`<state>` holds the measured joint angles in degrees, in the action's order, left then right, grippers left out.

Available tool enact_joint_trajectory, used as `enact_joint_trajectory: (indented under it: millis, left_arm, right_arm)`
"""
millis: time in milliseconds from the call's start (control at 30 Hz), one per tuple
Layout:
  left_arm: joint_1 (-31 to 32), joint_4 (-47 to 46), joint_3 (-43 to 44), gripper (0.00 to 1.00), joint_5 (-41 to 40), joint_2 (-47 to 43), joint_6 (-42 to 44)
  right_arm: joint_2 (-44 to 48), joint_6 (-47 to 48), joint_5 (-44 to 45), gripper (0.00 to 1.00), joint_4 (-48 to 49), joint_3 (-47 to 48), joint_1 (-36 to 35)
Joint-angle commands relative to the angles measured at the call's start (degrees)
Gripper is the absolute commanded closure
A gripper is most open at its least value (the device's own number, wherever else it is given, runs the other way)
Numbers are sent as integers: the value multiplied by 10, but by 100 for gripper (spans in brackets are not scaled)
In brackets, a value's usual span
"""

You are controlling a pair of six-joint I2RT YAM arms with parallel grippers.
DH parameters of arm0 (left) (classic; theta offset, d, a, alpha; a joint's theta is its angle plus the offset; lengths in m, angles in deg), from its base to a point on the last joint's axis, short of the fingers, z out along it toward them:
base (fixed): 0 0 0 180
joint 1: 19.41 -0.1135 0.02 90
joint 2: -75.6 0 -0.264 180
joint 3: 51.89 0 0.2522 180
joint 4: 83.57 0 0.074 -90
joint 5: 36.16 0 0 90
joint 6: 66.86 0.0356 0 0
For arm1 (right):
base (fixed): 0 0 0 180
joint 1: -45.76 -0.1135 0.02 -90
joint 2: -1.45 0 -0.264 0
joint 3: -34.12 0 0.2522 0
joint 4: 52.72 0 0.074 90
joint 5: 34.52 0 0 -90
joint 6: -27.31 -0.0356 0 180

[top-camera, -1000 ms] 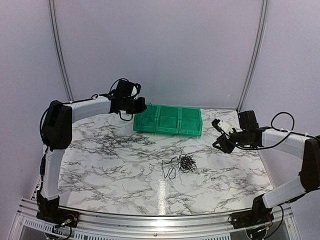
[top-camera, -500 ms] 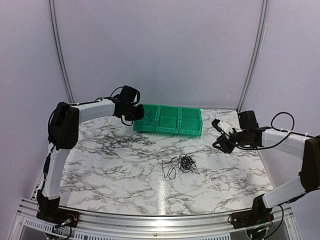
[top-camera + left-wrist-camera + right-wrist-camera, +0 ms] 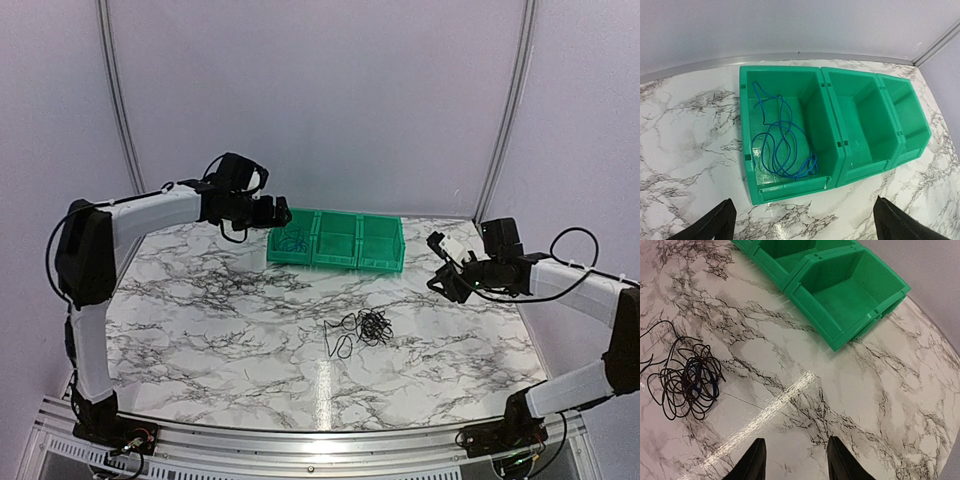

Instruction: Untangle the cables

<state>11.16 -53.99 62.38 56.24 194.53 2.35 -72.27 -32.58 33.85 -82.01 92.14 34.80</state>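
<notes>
In the left bin [image 3: 781, 70], blue cable [image 3: 785, 150], black clump [image 3: 689, 381] mid-table.

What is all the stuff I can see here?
table: one, white marble with black veins, under everything
bins: three, green, joined in a row at the far side of the table
blue cable: one, blue, loose loops inside the left bin
cable clump: one, mostly black with a bit of blue, on the middle of the table
left gripper: one, black, open, above the left bin
right gripper: one, black, open and holding nothing, above the right side of the table
</notes>
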Motion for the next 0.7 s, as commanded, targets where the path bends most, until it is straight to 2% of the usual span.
enact_joint_trajectory:
  millis: [0, 200, 367, 433, 467, 500, 567, 667]
  left_arm:
    - [4, 9, -74, 1, 18, -118, 69]
    - [34, -18, -216, 1, -4, -258, 156]
    - [103, -143, -395, 1, -192, -434, 232]
    - [106, -194, -462, 1, -251, -478, 199]
    - [106, -202, -484, 1, -288, -491, 146]
    - [106, -203, -498, 1, -288, -499, 115]
    - [112, -200, -510, 1, -232, -507, 87]
    - [132, -188, -533, 1, -261, -513, 5]
  right_arm:
    - [34, 5, -5, 57, -3, 1, 6]
    - [49, 9, -5, 57, 4, -9, 6]
    - [43, 19, -5, 57, 3, -9, 6]
    - [39, 23, -5, 57, 0, -8, 6]
    - [38, 25, -5, 57, -2, -6, 5]
    - [36, 27, -6, 57, -3, -6, 5]
    - [36, 27, -10, 57, -7, -3, 5]
    - [41, 28, -15, 57, -9, -4, 5]
